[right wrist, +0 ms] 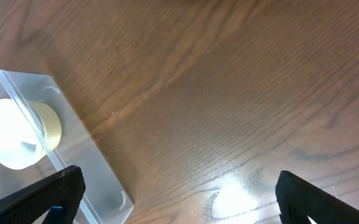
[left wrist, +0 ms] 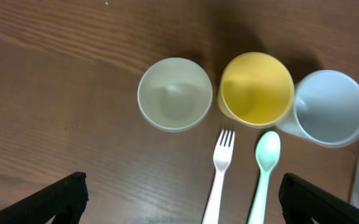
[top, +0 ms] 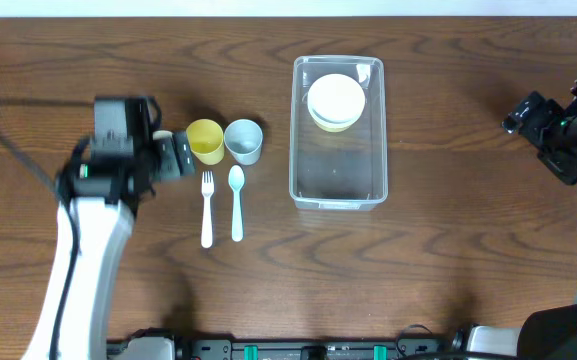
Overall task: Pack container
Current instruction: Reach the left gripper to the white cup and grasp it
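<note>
The clear container (top: 295,140) stands at the table's middle with stacked white and pale yellow bowls (top: 336,100) in its far end. My left gripper (top: 180,155) is open and empty, just left of a yellow cup (top: 205,140) and a light blue cup (top: 243,140). The left wrist view shows the open jaws (left wrist: 182,202) above a pale cup (left wrist: 175,94), the yellow cup (left wrist: 257,88), the blue cup (left wrist: 328,107), a white fork (left wrist: 219,174) and a mint spoon (left wrist: 263,174). My right gripper (top: 518,115) is open and empty, right of the container (right wrist: 73,124).
The fork (top: 207,210) and spoon (top: 236,205) lie side by side in front of the cups. The pale cup is mostly hidden under my left gripper in the overhead view. Bare wooden table (right wrist: 229,93) lies between my right gripper (right wrist: 179,199) and the container.
</note>
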Action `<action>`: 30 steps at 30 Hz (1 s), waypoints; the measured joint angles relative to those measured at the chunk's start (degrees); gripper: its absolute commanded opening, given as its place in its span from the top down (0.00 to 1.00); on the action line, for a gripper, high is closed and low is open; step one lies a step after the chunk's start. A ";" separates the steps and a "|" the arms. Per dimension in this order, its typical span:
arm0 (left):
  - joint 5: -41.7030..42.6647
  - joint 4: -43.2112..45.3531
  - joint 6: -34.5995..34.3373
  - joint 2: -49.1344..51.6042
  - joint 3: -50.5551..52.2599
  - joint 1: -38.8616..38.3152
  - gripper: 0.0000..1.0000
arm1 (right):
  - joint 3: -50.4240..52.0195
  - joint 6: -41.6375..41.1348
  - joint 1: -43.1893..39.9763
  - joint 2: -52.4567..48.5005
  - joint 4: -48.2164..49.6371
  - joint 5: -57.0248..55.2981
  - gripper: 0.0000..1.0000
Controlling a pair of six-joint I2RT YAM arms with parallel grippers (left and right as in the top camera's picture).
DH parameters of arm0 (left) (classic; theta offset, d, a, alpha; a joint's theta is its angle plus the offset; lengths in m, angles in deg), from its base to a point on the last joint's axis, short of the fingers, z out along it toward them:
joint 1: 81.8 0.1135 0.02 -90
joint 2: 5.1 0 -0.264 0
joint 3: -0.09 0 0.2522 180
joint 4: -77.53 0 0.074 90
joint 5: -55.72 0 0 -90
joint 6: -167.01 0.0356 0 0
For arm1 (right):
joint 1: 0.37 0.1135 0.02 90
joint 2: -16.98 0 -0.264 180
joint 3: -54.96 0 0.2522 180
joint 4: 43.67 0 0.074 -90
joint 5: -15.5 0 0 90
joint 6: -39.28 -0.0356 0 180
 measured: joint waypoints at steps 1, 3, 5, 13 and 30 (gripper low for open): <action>0.00 -0.26 0.00 2.45 -1.77 0.17 0.02 | 0.00 0.00 0.00 0.00 0.00 -0.02 0.01; -0.09 0.02 0.00 5.44 -3.67 0.48 0.02 | 0.00 0.00 0.00 -0.02 0.02 -0.02 0.01; -0.31 0.72 -0.55 7.10 -4.33 0.92 0.02 | 0.00 0.00 0.00 -0.02 0.00 -0.02 0.01; 0.46 1.22 -14.69 8.13 -4.48 11.80 0.02 | 0.00 0.00 0.00 0.00 0.00 -0.02 0.01; 6.69 1.70 -10.64 23.06 -4.79 15.65 0.05 | 0.00 0.00 0.00 -0.02 0.00 -0.02 0.01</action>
